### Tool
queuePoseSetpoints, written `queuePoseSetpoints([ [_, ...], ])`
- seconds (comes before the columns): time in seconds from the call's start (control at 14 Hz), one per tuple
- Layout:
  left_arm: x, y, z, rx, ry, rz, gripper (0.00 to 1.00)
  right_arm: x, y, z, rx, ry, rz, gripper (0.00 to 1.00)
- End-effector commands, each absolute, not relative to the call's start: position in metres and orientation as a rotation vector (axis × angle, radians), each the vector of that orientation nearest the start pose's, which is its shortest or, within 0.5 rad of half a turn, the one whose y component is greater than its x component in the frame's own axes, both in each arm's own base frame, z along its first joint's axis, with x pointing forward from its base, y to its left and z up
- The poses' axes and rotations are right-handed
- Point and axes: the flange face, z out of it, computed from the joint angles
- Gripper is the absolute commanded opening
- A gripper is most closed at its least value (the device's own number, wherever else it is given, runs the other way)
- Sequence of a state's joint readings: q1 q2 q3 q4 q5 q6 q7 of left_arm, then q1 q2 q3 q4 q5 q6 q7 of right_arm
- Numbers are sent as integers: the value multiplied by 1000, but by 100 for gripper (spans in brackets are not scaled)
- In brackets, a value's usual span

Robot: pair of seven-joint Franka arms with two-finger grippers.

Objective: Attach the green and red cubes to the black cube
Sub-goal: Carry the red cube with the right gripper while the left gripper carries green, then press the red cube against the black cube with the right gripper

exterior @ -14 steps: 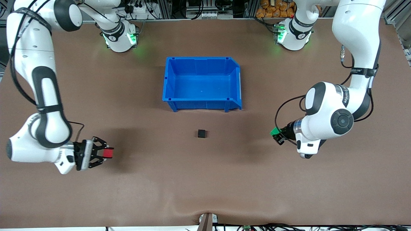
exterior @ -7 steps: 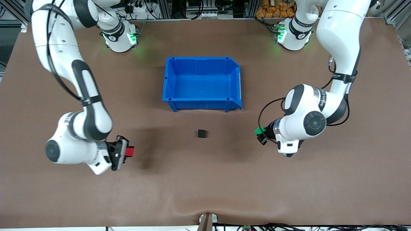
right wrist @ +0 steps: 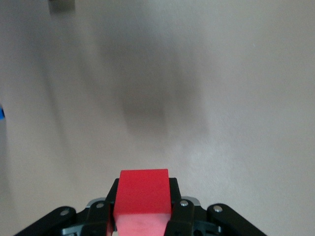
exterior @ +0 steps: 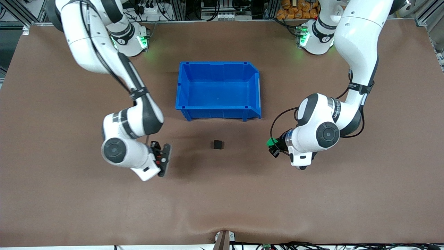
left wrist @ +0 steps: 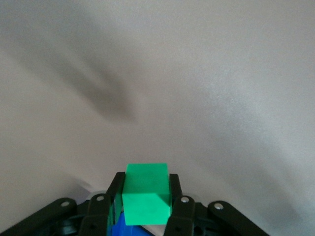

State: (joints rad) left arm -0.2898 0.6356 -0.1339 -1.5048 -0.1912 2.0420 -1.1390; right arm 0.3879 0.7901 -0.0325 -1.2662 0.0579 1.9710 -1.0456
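You've got both arms loaded and up over the table (exterior: 69, 208). The left gripper (left wrist: 146, 209) is clamped shut on the green cube (left wrist: 146, 193), fingers pressed against two of its sides; in the front view you see that cube (exterior: 270, 142) poking out from under the left wrist, over bare table toward the left arm's end. The right gripper (right wrist: 143, 211) is clamped shut on the red cube (right wrist: 143, 191) the same way, one finger on each side. From the front you only catch a sliver of red at the right gripper (exterior: 160, 160), which hangs over bare table toward the right arm's end; the wrist hides most of it.

The black cube (exterior: 218, 144) sits on the table on its own, between the two grippers and well apart from both, touching nothing. It's nearer the front camera than the blue bin (exterior: 218, 66), which stands in the middle of the table with nothing visible inside.

In the right wrist view you can see a small dark block (right wrist: 61, 5) at the frame edge; I can't tell what it is.
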Motion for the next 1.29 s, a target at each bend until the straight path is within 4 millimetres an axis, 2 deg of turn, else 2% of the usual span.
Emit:
queuePoseSetpoints([
  [0.0, 640, -297, 294, -2958, -1355, 429, 0, 679, 299, 280, -2478, -1974, 145, 0],
  [0.21, 638, -300, 301, -2956, -1375, 426, 0, 667, 328, 275, -2519, -2010, 168, 0],
  [0.43, 636, -303, 295, -2917, -1463, 487, 0, 656, 360, 269, -2529, -2102, 167, 0],
  [0.57, 635, -308, 284, -2908, -1498, 546, 0, 646, 383, 261, -2548, -2129, 151, 0],
  [0.86, 641, -309, 279, -2919, -1621, 587, 0, 634, 418, 243, -2571, -2137, 116, 0],
  [1.21, 650, -291, 282, -2908, -1667, 583, 0, 615, 453, 217, -2613, -2098, 115, 0],
])
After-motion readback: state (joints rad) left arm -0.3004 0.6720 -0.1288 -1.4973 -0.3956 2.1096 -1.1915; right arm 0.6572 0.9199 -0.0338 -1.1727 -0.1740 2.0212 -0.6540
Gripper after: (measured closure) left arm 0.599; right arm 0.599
